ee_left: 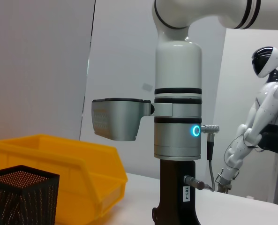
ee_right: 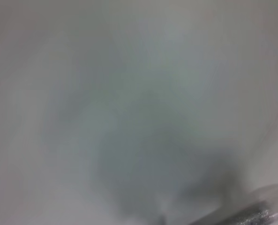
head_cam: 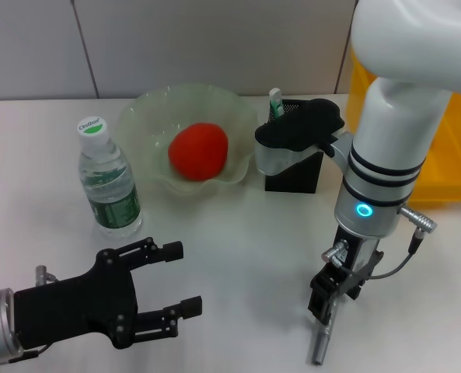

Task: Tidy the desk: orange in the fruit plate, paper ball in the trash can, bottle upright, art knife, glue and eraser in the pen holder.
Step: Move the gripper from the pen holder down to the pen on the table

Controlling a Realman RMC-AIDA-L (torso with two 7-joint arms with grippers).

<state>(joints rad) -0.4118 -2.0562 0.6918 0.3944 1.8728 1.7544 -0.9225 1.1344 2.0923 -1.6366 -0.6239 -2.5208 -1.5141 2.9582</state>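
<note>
Low over the table, right gripper (head_cam: 324, 311) fingers around the art knife (head_cam: 320, 342) (left gripper (head_cam: 176, 287) spread, empty).

right arm points straight down, right gripper (head_cam: 329, 309) low near the front; left gripper (head_cam: 172, 289) hovers, fingers spread.

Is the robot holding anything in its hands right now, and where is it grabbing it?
The right gripper pinches the upper end of a grey art knife whose tip touches the table. The left gripper is open and empty.
</note>
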